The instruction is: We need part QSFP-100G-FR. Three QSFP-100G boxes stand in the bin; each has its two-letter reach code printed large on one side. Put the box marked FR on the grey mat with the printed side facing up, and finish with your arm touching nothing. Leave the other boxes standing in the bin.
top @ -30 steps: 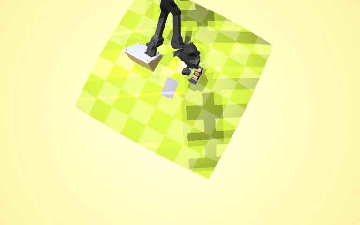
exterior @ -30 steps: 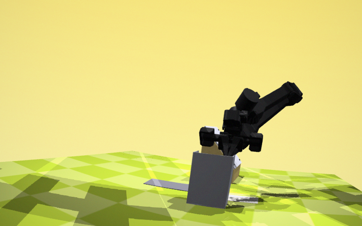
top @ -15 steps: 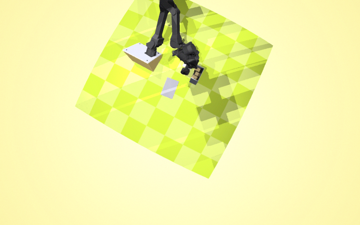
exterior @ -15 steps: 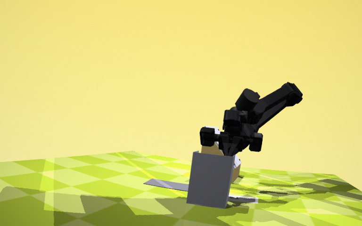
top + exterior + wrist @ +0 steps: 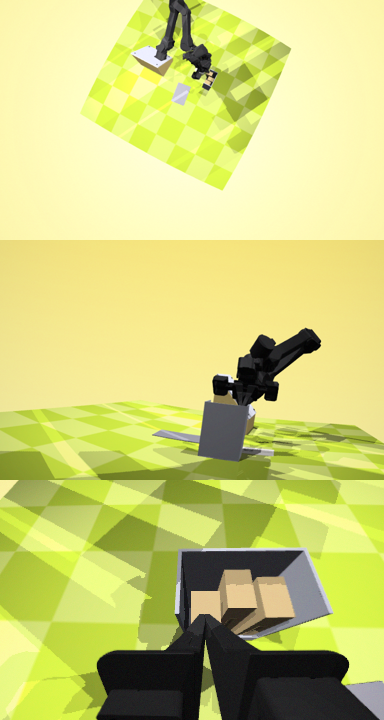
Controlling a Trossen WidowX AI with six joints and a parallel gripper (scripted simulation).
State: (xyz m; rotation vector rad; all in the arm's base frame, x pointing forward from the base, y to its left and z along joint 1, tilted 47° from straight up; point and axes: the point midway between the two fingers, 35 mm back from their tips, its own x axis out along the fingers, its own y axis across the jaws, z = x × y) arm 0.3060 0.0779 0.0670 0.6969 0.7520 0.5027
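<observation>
The green checkered counter is crossed by hard-edged shadows and bright bands; should such glare fall on a printed side, a code could be misread.

The robot arm is bent down towards the bin. A low sweep could catch the bin's rim, and the bin could be dragged or tipped.

The grey mat is noted apart from the bin, with no box upon it. If the FR box were turned the wrong way in transfer, its print would be laid face down or sideways.

Three cardboard boxes are seen within the bin, closely grouped. No code can be read, so the FR box, presumably among them, cannot be singled out. A wrong pick is judged the chief risk; a neighbour could also be toppled through the narrow gaps.

The jaws are closed, tips together, and nothing is held. They are placed at the bin's near edge, by the leftmost box in the wrist view; whether contact is made cannot be determined.
</observation>
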